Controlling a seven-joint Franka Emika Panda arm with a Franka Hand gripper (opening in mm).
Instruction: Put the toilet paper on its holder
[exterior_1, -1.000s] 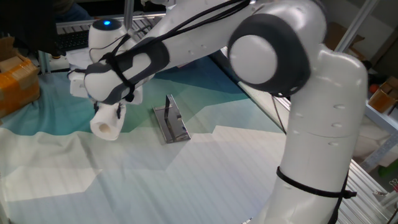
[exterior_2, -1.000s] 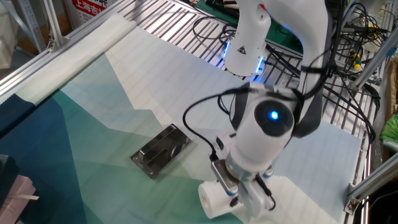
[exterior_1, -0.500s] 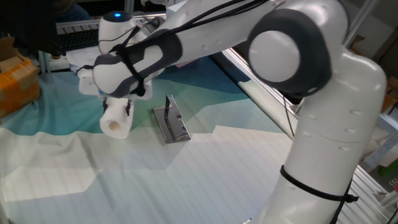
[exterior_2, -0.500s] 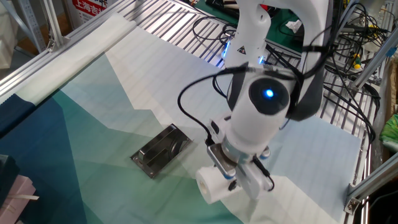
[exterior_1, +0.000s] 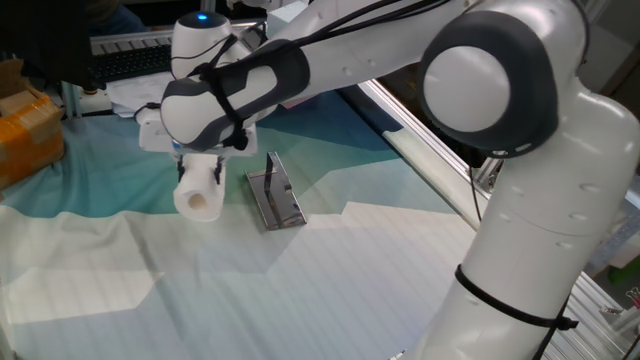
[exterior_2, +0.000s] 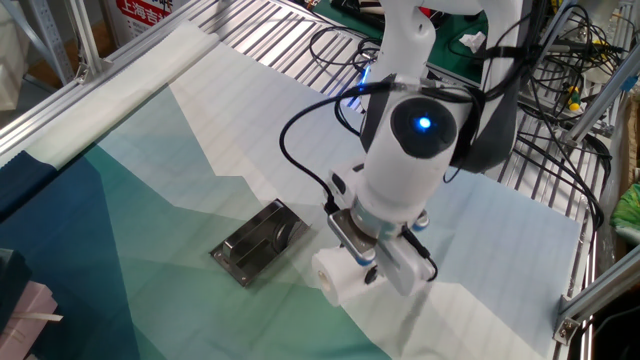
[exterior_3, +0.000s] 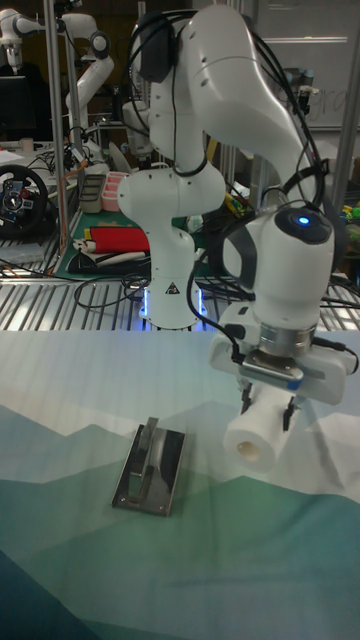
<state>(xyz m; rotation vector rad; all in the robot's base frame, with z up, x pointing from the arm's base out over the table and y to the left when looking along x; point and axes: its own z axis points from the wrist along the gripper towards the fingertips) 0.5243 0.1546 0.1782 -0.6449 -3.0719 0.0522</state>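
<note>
The toilet paper (exterior_1: 199, 189), a plump white roll (exterior_3: 255, 435) with a hollow tube centre, hangs tilted above the cloth. My gripper (exterior_1: 199, 168) is shut on the roll (exterior_2: 336, 276) from above; its black fingertips show on both sides of the roll. The holder (exterior_1: 275, 194), a flat grey metal plate with a thin upright bar, lies on the cloth just right of the roll in the one fixed view. In the tall view the holder (exterior_3: 149, 468) sits lower left of the roll, in the other fixed view the holder (exterior_2: 259, 241) lies left of it. Roll and holder are apart.
A teal and white cloth (exterior_1: 330, 270) covers the table. An orange box (exterior_1: 28, 130) stands at the far left. Metal grating and cables (exterior_2: 340, 45) lie behind the arm's base. A metal frame rail (exterior_2: 95, 75) runs along the table edge.
My gripper has carried the roll sideways toward the holder and slightly higher; the gap between roll and holder has shrunk. The holder has not moved.
</note>
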